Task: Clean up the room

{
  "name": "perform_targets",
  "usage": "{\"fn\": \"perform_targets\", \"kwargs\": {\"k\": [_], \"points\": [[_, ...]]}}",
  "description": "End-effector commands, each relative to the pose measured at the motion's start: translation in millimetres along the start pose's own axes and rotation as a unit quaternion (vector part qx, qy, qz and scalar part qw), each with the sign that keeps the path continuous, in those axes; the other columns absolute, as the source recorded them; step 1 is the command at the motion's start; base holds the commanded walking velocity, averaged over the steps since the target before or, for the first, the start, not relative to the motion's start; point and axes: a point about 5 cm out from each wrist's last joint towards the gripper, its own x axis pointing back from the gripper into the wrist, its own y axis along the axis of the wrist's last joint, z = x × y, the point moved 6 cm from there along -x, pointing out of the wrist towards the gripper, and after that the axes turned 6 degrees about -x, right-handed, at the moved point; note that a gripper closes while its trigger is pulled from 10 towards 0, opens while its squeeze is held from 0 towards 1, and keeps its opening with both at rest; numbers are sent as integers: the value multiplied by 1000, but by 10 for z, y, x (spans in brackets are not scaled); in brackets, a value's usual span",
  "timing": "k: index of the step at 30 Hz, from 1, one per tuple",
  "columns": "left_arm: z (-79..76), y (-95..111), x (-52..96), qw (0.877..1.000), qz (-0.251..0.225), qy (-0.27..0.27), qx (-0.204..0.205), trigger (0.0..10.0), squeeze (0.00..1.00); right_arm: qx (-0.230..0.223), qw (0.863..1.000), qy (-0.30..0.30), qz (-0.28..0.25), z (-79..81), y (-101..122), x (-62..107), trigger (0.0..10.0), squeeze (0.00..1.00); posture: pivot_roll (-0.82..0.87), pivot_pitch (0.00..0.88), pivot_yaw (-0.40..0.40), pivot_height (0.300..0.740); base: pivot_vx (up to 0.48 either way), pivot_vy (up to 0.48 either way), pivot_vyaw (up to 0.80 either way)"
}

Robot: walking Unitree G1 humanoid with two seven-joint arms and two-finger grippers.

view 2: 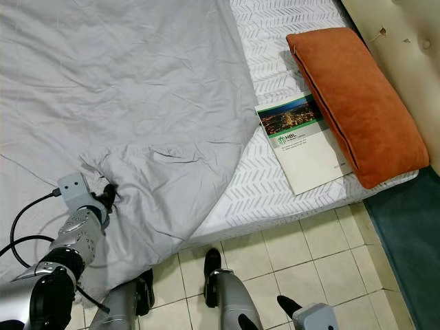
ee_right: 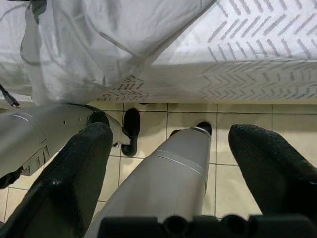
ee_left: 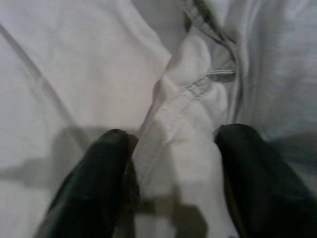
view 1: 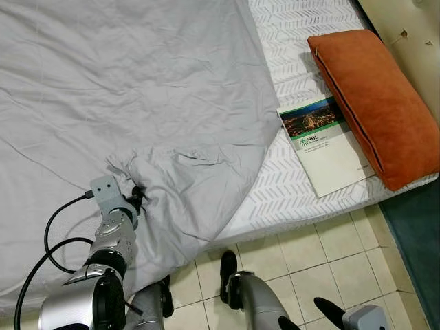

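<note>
Here the left gripper sits on the near-left part of the bed, its two black fingers closed around a bunched fold of the grey sheet, right at the stitched hem. The fingers stand fairly wide because the wad of cloth between them is thick, and the pinch looks sound, though only the hem ridge is caught, not the layers beneath.

From that pinch the sheet spreads far and left over most of the bed, its right edge running diagonally so that the patterned mattress lies bare on the right. A booklet rests on that bare part, touching the orange pillow at the far right. The right gripper hangs low over the tiled floor near the bed's edge, fingers spread and empty.

The step appears to be drawing the sheet straight. To do it well, keep the clamp firm on the hem and pull low and flat toward the bare right side, slowly, so the fold does not slip out. The booklet lies in the cloth's path; I judge it should be lifted off first, or the sheet will drag or bury it. The free right gripper could take that.
</note>
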Motion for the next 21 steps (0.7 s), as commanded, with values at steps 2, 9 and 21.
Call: {"fn": "perform_targets", "kwargs": {"k": [2,9,21], "points": [[49,-325,57,998,52,2,-29,0,0,-11,1000,-9,10,-30,-50,-4,10000,0,-315,590,-137,740,0,0,0],[57,-211,34,996,31,-11,-82,0,0,-12,1000,-8,0,-59,-10,-118,10000,0,-289,564,-121,740,0,0,0],[-311,-364,144,974,-1,-120,-193,0,0,-2,999,-29,-41,-368,134,-572,10000,0,-210,322,-14,740,0,0,0]]}}
